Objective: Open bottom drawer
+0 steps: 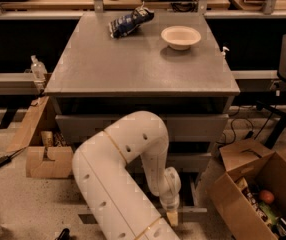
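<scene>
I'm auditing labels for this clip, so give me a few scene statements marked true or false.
A round white bowl sits on the grey cabinet top. True.
The crumpled blue snack bag lies inside the bowl. False: it lies beside it on the top.
The gripper hangs low, at the narrow grey bottom drawer. True.
The open cardboard box stands on the cabinet. False: it stands on the floor.
</scene>
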You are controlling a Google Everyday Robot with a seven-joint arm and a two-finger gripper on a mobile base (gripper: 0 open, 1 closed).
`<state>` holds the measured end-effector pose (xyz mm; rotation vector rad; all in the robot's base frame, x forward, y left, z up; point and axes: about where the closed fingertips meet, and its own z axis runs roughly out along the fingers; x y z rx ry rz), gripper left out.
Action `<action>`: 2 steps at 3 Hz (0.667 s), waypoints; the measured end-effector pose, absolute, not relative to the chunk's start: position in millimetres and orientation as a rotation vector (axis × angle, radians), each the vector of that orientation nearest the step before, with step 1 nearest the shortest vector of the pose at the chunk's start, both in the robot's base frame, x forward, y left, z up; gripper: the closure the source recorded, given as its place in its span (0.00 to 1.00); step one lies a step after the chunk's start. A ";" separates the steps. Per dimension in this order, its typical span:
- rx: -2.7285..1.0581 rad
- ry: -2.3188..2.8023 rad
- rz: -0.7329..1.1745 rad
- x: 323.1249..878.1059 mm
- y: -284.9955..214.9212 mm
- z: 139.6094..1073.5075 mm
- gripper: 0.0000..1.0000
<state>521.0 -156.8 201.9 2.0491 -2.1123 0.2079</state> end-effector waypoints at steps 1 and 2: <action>2.044 -2.117 0.383 556.6 -161.4 285.0 0.56; 2.091 -2.193 0.434 568.5 -171.3 315.9 0.80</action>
